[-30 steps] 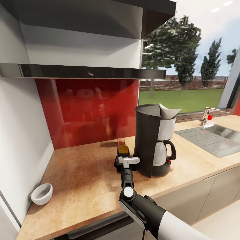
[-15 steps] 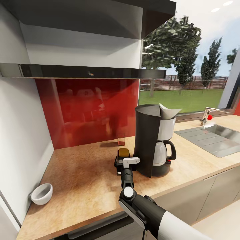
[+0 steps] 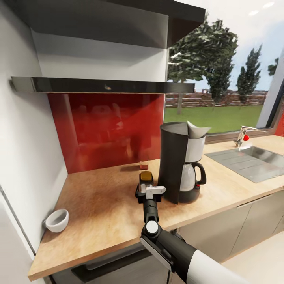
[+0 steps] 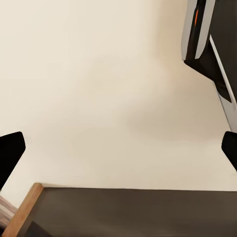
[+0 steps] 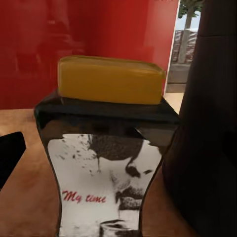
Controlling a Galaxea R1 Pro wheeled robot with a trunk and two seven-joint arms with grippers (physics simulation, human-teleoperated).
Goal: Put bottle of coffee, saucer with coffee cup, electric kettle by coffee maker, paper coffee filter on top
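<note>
The black coffee maker (image 3: pixel 178 165) stands on the tan countertop (image 3: pixel 98 205), with the white paper coffee filter (image 3: pixel 197 129) resting on its top. Just to its left stands the dark bottle of coffee (image 3: pixel 146 177) with its yellow cap (image 5: pixel 111 79). My right gripper (image 3: pixel 146 191) is around it. It is open, and a strip of counter shows between one fingertip (image 5: pixel 10 154) and the bottle's side. The white coffee cup (image 3: pixel 57 220) sits far left by the wall. My left gripper (image 4: pixel 118 150) hangs open over pale floor. The saucer and the electric kettle are out of view.
A steel sink (image 3: pixel 252 157) with a faucet (image 3: pixel 243 138) lies at the right end of the counter. Two dark open shelves overhang the red backsplash (image 3: pixel 106 130). A white wall (image 3: pixel 23 165) closes the left side.
A second ago the bottle's cap sank a little between the right fingers. Since then the whole picture has shifted, so the camera has moved; more of the counter's front edge shows.
</note>
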